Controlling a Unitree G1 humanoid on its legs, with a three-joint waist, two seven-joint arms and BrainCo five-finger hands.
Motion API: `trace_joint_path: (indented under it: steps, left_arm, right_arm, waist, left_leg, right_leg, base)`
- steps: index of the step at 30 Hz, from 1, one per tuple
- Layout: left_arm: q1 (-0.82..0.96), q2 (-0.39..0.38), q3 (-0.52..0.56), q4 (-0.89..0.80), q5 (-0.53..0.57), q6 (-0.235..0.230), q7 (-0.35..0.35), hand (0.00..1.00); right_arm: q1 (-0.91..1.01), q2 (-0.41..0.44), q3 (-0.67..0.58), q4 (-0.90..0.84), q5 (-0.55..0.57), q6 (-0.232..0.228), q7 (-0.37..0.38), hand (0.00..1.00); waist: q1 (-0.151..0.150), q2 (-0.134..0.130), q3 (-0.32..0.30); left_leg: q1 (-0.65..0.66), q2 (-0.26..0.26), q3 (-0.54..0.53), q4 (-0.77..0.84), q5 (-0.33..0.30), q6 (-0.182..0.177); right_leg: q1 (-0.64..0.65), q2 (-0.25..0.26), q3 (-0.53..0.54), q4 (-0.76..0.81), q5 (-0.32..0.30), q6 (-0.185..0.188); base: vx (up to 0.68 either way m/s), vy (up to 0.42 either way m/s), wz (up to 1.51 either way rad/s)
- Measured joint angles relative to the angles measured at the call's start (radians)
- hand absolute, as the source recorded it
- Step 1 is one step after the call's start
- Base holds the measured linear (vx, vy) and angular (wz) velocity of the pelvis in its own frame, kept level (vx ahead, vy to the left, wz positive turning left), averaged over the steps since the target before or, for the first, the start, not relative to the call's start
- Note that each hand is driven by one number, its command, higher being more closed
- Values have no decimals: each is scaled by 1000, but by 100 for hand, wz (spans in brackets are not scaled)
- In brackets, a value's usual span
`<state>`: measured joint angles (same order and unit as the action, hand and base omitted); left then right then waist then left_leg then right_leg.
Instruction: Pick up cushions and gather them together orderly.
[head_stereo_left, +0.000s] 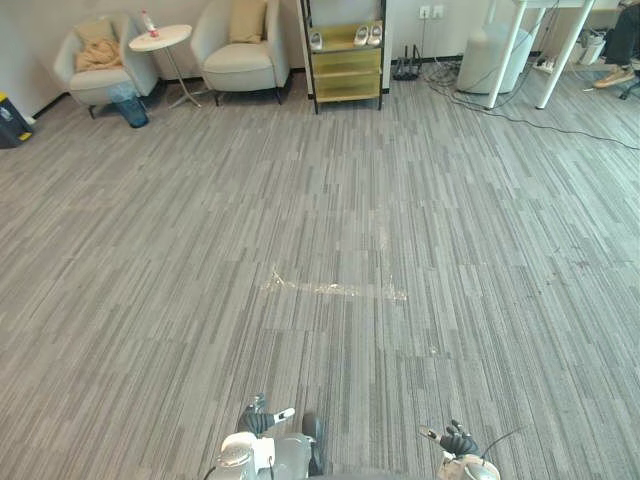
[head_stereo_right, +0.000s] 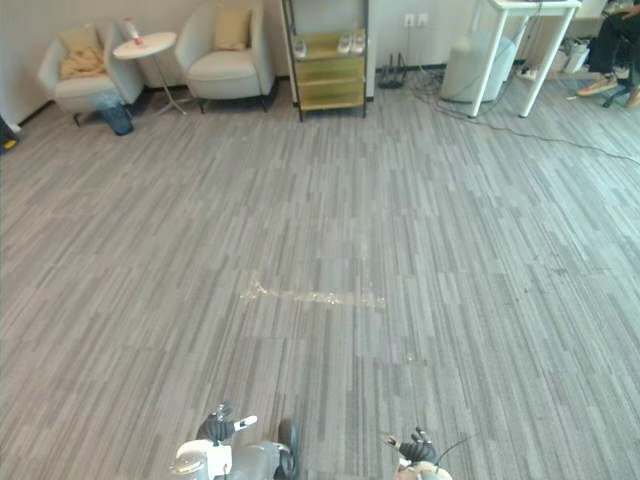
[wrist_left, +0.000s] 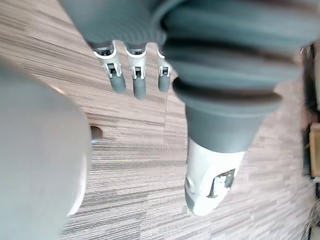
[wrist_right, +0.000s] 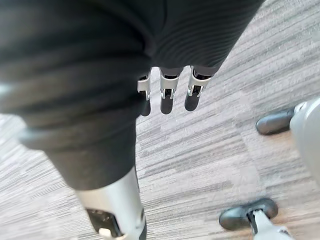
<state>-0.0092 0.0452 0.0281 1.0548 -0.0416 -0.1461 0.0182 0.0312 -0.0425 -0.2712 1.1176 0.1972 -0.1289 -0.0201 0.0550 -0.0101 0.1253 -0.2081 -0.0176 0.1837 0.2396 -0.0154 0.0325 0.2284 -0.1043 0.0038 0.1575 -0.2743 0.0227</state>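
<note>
hanging over the grey carpet (head_stereo_left: 330, 200), the left hand (wrist_left: 139, 82) and right hand (wrist_right: 167, 97) show straight, empty fingers, far from one tan cushion (head_stereo_left: 95, 32) and a second cushion (head_stereo_left: 247, 20).

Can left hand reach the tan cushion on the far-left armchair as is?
Probably not. The left hand hangs by the robot; the cushion lies on the armchair far across the carpet. Nothing stands between, but it looks out of reach.
</note>
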Motion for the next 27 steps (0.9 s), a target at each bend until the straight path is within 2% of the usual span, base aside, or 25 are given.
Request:
trace_joint_path:
  steps: [1, 3, 4, 5, 6, 7, 8, 9, 10, 11, 12, 13, 14, 15, 16, 17, 18, 19, 20, 21, 22, 23, 24, 25, 27]
  left_arm:
    - [-1, 2, -8, 0, 0, 0, -1, 0]
    - [-3, 6, -9, 3, 0, 1, -1, 0]
    - [-13, 16, -22, 24, 0, 7, -1, 0]
    - [-14, 16, -29, 40, 0, 9, -1, 0]
    - [-13, 14, -31, 45, 0, 10, -1, 0]
    - [-19, 12, -47, 49, 0, 11, -1, 0]
    - [-18, 12, -49, 56, -1, 10, -1, 0]
    - [-23, 11, -48, 61, -1, 11, 0, 0]
    - [-32, 10, -49, 61, -1, 10, 0, 0]
    - [-38, 6, -50, 62, 0, 11, -1, 0]
    - [-39, 4, -48, 62, 1, 11, 0, 0]
    - [-37, 3, -47, 63, 1, 12, 0, 0]
    - [-31, 0, -37, 64, 1, 18, 0, 0]
    - [-28, -15, -11, 65, 1, 24, 1, 0]
    - [-27, -22, -4, 66, 1, 24, 2, 0]
    - [-16, -39, 4, 74, 1, 23, 0, 0]
    - [-11, -62, 18, 76, 1, 23, -1, 0]
    - [-8, -71, 27, 71, 2, 22, -1, 0]
    - [-13, -72, 37, 63, 1, 23, -1, 0]
    - [-15, -74, 45, 56, 1, 25, -1, 0]
    - [-14, -76, 48, 49, 0, 24, -2, 0]
    - [-15, -76, 50, 36, -1, 24, -3, 0]
    - [-16, -74, 48, 26, -1, 21, -3, 0]
    - [-16, -71, 30, 15, -1, 17, -1, 0]
    - [-17, -69, 17, 12, -1, 9, -1, 0]
  right_arm:
    - [7, 3, 0, 0, -1, 1, 1, 0]
    - [9, 6, -1, 3, -2, 1, 3, 0]
    - [6, 7, -1, -2, -3, 0, 4, 0]
    - [13, 4, -1, -3, -3, 0, 4, 0]
    - [17, 4, -4, -10, -2, -1, 6, 0]
    - [26, -4, -4, -30, -3, -2, 5, 0]
    - [29, -3, -6, -38, -3, -6, 8, 0]
    - [27, 1, -12, -40, -3, -10, 10, 0]
    - [27, 2, -17, -40, -3, -10, 11, 0]
    - [24, 1, -33, -41, -2, -12, 12, 0]
    - [17, 1, -42, -40, -2, -15, 10, 0]
    - [17, 2, -42, -41, -1, -16, 11, 0]
    - [18, 1, -44, -43, 0, -17, 10, 0]
    - [17, -10, -44, -45, -1, -17, 10, 0]
    - [15, -18, -45, -46, -1, -17, 10, 0]
    - [7, -26, -52, -43, -2, -17, 11, 0]
    - [4, -27, -67, -41, -1, -16, 11, 0]
    - [4, -28, -73, -44, -1, -17, 12, 0]
    - [5, -30, -67, -44, -2, -14, 13, 0]
    - [11, -28, -37, -47, 0, -13, 11, 0]
    - [10, -34, -5, -52, -1, -9, 10, 0]
    - [9, -35, 9, -46, -1, -5, 10, 0]
    - [4, -32, 8, -37, 0, -3, 10, 0]
    - [-5, -32, 3, -32, 2, -3, 8, 0]
    - [-12, -36, -3, -30, 2, -3, 6, 0]
  waist:
    - [5, -3, -2]
    - [7, -13, 3]
    - [2, -16, 14]
    - [-7, -14, 20]
    - [-12, -12, 21]
    - [-14, 3, 30]
    - [-16, 5, 30]
    - [-18, 3, 30]
    - [-19, 3, 30]
    - [-23, 8, 31]
    - [-28, 0, 34]
    - [-29, -3, 39]
    - [-31, -6, 43]
    - [-44, 10, 38]
    - [-46, 30, 31]
    - [-41, 72, 18]
    - [-41, 91, 9]
    - [-45, 96, 3]
    - [-51, 98, 3]
    - [-50, 100, 6]
    - [-44, 94, 16]
    - [-39, 88, 22]
    - [-28, 76, 28]
    - [-11, 71, 29]
    - [-4, 72, 29]
  left_leg:
    - [6, 1, 5, 34, -35, 3]
    - [76, -1, 23, 34, -93, 9]
    - [166, -7, 22, 5, -133, 9]
    - [229, -8, 13, -15, -144, 9]
    - [265, -8, 9, -30, -147, 9]
    - [364, 1, 1, -101, -147, 9]
    - [402, 13, -6, -136, -147, 9]
    - [426, 30, -19, -153, -147, 9]
    - [430, 36, -29, -157, -151, 6]
    - [438, 52, -52, -161, -173, -7]
    - [440, 63, -85, -162, -205, -32]
    - [449, 64, -90, -161, -216, -40]
    - [477, 67, -114, -158, -257, -61]
    - [509, 91, -132, -152, -297, -69]
    - [525, 112, -142, -150, -314, -65]
    - [536, 137, -147, -113, -315, -60]
    - [503, 157, -152, -32, -300, -69]
    - [456, 166, -167, 69, -287, -90]
    - [367, 171, -187, 269, -233, -121]
    - [285, 190, -187, 450, -128, -150]
    - [213, 226, -151, 612, -102, -141]
    - [164, 242, -105, 692, -144, -123]
    - [125, 238, -58, 698, -199, -111]
    - [89, 215, 1, 619, -240, -99]
    - [46, 171, 31, 459, -253, -93]
  right_leg:
    - [-22, 1, 21, 83, 1, 2]
    - [-122, 0, 41, 384, 23, 104]
    - [-251, -10, 57, 698, 93, 229]
    - [-291, -24, 24, 800, 77, 198]
    - [-311, -32, -1, 826, 63, 174]
    - [-353, -51, -79, 804, 17, 101]
    - [-373, -54, -135, 723, -3, 68]
    - [-401, -52, -195, 576, -8, 55]
    - [-418, -50, -212, 520, -5, 52]
    - [-451, -36, -219, 379, 30, 51]
    - [-474, -26, -194, 141, 137, 51]
    - [-476, -30, -181, 77, 172, 48]
    - [-475, -34, -139, -9, 255, 62]
    - [-471, -18, -130, 40, 332, 61]
    - [-477, -1, -134, 87, 332, 60]
    - [-492, 23, -150, 165, 257, 29]
    - [-486, 33, -159, 191, 224, 3]
    - [-474, 36, -170, 200, 208, -2]
    - [-439, 34, -193, 199, 177, -13]
    - [-385, 40, -208, 169, 153, -25]
    - [-313, 60, -206, 123, 135, -46]
    - [-251, 66, -207, 88, 125, -52]
    - [-183, 63, -208, 51, 122, -56]
    - [-124, 54, -205, 16, 124, -52]
    - [-84, 43, -193, -18, 121, -47]
  base:
    - [660, 188, -13]
    - [550, 170, -22]
    - [461, 97, -8]
    - [451, 81, 0]
    - [439, 47, 12]
    - [338, 17, 13]
    - [452, -32, 27]
    - [280, -43, 33]
    - [446, -144, 47]
    - [407, -197, 65]
    - [495, -255, 68]
    - [422, -275, 71]
    - [453, -318, 52]
    - [469, -323, 49]
    - [623, -330, 28]
    - [539, -249, 10]
    - [625, -316, 10]
    - [487, -298, 22]
    - [472, -302, 35]
    - [482, -260, 39]
    - [482, -211, 29]
    - [586, -221, 15]
    - [564, -178, -13]
    - [470, -119, -30]
    - [344, -27, -36]
